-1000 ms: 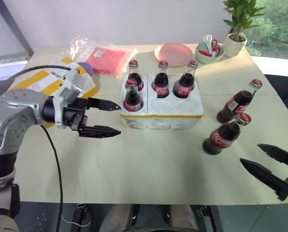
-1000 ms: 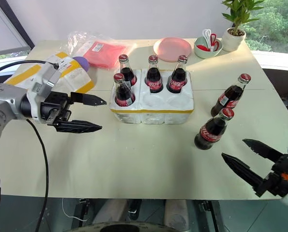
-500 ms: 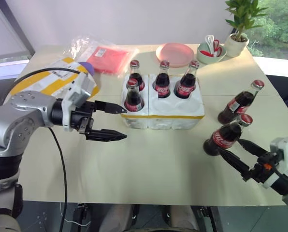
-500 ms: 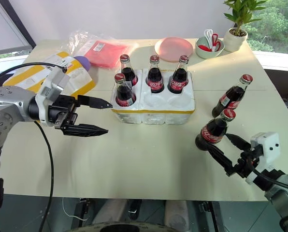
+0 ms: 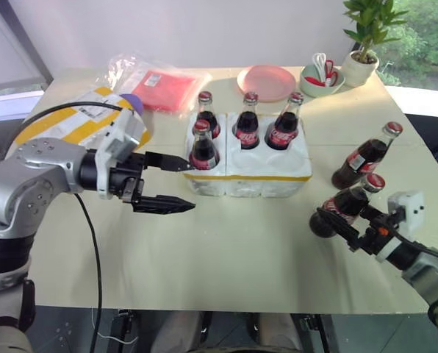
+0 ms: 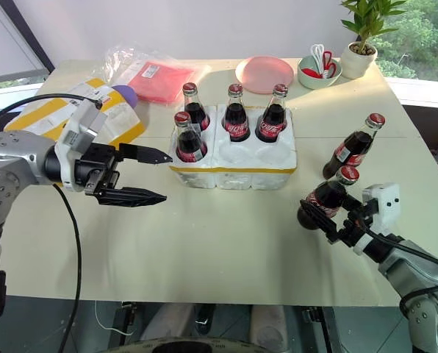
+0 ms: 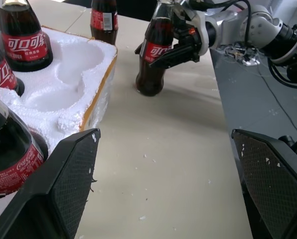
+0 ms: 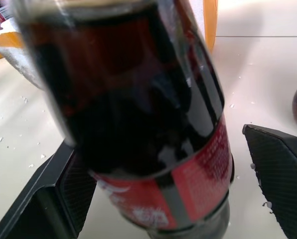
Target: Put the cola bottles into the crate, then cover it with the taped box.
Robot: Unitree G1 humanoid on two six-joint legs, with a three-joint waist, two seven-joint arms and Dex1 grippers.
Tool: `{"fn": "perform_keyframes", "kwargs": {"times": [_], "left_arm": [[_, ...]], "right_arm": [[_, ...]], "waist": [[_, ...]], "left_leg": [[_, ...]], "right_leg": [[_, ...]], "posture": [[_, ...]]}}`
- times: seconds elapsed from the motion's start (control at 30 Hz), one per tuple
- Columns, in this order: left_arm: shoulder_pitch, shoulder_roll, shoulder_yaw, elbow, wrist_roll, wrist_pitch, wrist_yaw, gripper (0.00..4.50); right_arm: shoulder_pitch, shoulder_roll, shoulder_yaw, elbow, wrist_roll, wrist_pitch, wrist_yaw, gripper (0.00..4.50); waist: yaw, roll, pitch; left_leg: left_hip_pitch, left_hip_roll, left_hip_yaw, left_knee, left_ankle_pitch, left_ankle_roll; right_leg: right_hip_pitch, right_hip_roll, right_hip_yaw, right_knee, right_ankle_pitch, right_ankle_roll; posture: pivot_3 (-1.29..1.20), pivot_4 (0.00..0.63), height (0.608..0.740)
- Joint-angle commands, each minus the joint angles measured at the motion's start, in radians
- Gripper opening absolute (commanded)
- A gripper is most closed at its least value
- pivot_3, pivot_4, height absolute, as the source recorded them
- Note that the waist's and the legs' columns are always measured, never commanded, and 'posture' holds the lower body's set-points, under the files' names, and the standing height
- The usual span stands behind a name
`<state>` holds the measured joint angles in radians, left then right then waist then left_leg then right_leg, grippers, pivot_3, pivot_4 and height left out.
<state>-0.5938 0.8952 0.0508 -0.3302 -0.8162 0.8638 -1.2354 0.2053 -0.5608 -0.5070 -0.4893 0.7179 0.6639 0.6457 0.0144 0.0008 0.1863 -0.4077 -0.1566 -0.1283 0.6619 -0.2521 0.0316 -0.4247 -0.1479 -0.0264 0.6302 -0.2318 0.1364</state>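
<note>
- You have four cola bottles standing in the crate (image 5: 248, 173), a low white foam block with a thin yellow band along its top edge, in the middle of the table (image 5: 204, 250): three in the back row and one, the front-left bottle (image 5: 202, 146), in the front row.
- Two front slots show bare foam in the left wrist view, which also looks across to the right gripper at its bottle.
- You see two more bottles to the crate's right: the far bottle (image 5: 364, 155) standing on its own, and the near bottle (image 5: 345, 206), dark with a red cap and red-and-white label.
- The taped box (image 5: 76, 125), white with wide yellow bands and a shipping label, lies at the table's left, partly behind the left arm.
- The right wrist view shows you the near bottle's glass and label between the two black fingers (image 8: 71, 191).
- Your right gripper (image 5: 351, 224) sits around the near bottle's lower body; whether the pads press it, you cannot tell.
- Your left gripper (image 5: 176, 184) is spread wide, holding nothing, just left of the crate.
</note>
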Motion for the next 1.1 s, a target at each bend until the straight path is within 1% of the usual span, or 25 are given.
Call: {"fn": "perform_keyframes", "kwargs": {"times": [0.03,0.1,0.2,0.27,0.33,0.37,0.47,0.5,0.6,0.67,0.77,0.9,1.1], "left_arm": [[-0.01,0.002,0.009,-0.014,-0.001,-0.019,0.004,4.5],[-0.009,0.0,0.011,-0.013,-0.001,-0.02,0.008,4.5],[-0.002,-0.002,0.011,-0.011,0.001,-0.026,0.011,4.5],[0.004,-0.004,0.011,-0.01,0.003,-0.031,0.014,4.5],[0.006,-0.007,0.011,-0.01,0.003,-0.033,0.018,4.5],[0.007,-0.01,0.01,-0.009,0.004,-0.037,0.022,4.5],[0.0,-0.035,0.007,-0.001,0.023,-0.057,0.058,4.5],[-0.005,-0.045,0.006,0.003,0.03,-0.062,0.072,4.5],[-0.018,-0.07,0.015,0.008,0.033,-0.067,0.104,4.5],[-0.019,-0.074,0.02,0.007,0.035,-0.067,0.117,4.5],[-0.007,-0.073,0.023,-0.007,0.037,-0.07,0.132,4.5],[0.005,-0.071,0.041,-0.032,0.021,-0.057,0.156,4.5],[0.008,-0.063,0.048,-0.033,0.023,-0.06,0.17,4.5]], "right_arm": [[-0.012,-0.008,-0.037,-0.03,0.059,-0.021,0.012,2.83],[-0.025,-0.015,-0.069,-0.056,0.128,-0.007,0.015,2.84],[-0.105,-0.051,-0.107,-0.102,0.289,0.024,-0.003,2.84],[-0.197,-0.078,-0.096,-0.109,0.381,0.045,-0.04,2.84],[-0.316,-0.098,-0.053,-0.086,0.424,0.06,-0.085,2.84],[-0.376,-0.107,-0.018,-0.068,0.412,0.065,-0.097,2.84],[-0.585,-0.132,0.16,0.023,0.256,0.054,-0.101,2.84],[-0.632,-0.128,0.194,0.055,0.229,0.049,-0.1,2.84],[-0.793,-0.07,0.301,0.189,0.152,0.021,-0.09,2.84],[-0.861,-0.029,0.357,0.255,0.105,0.003,-0.073,2.84],[-0.896,0.015,0.423,0.317,0.043,-0.015,-0.035,2.84],[-0.887,0.029,0.515,0.383,-0.075,-0.062,0.013,2.84],[-0.849,0.024,0.575,0.379,-0.158,-0.078,0.079,2.84]], "waist": [[0.001,0.0,0.0],[0.0,0.0,0.0],[-0.005,0.002,0.001],[-0.01,0.004,0.002],[-0.011,0.004,0.002],[-0.009,0.004,0.002],[-0.008,0.003,0.002],[-0.006,0.003,0.003],[-0.001,0.0,0.004],[-0.002,0.0,0.005],[-0.002,0.0,0.005],[-0.004,0.0,0.005],[-0.005,-0.001,0.005]], "left_leg": [[0.0,0.0,0.0,0.0,0.0,0.0],[0.0,0.0,0.0,0.0,0.0,0.0],[0.0,0.0,0.0,-0.001,0.0,0.0],[0.0,0.0,0.001,-0.001,0.0,0.0],[0.0,0.001,0.001,0.0,0.001,-0.001],[0.0,0.002,0.001,-0.001,0.001,-0.001],[0.0,0.004,0.001,-0.001,0.001,-0.002],[0.0,0.005,0.001,-0.001,0.001,-0.002],[-0.001,0.006,0.001,-0.001,0.002,-0.003],[-0.003,0.006,0.0,-0.001,0.002,-0.003],[-0.003,0.006,0.0,-0.002,0.004,-0.008],[-0.003,0.006,0.0,-0.002,0.004,-0.009],[-0.003,0.007,0.0,-0.002,0.004,-0.009]], "right_leg": [[0.0,0.0,0.0,0.0,0.0,0.0],[0.0,0.0,0.0,0.0,0.0,0.0],[-0.001,0.0,0.0,0.0,0.0,0.0],[-0.001,0.0,0.001,0.0,0.0,0.0],[-0.001,0.0,0.001,0.0,0.001,-0.001],[-0.002,0.0,0.0,0.0,0.001,-0.001],[-0.002,0.004,0.0,0.0,0.001,-0.002],[-0.002,0.005,0.0,0.0,0.001,-0.003],[-0.003,0.008,0.001,-0.001,0.002,-0.003],[-0.004,0.009,0.001,-0.001,0.004,-0.006],[-0.005,0.009,0.001,-0.001,0.004,-0.006],[-0.005,0.01,0.002,-0.001,0.004,-0.006],[-0.005,0.013,0.003,-0.001,0.004,-0.006]], "posture": [[0.0,0.15,0.74],[0.0,0.15,0.74],[0.0,0.15,0.74],[0.0,0.15,0.74],[0.0,0.15,0.74],[0.0,0.15,0.74],[0.0,0.15,0.74],[0.0,0.15,0.74],[0.0,0.15,0.74],[0.0,0.15,0.74],[0.0,0.15,0.74],[0.0,0.15,0.74],[0.0,0.15,0.74]]}}
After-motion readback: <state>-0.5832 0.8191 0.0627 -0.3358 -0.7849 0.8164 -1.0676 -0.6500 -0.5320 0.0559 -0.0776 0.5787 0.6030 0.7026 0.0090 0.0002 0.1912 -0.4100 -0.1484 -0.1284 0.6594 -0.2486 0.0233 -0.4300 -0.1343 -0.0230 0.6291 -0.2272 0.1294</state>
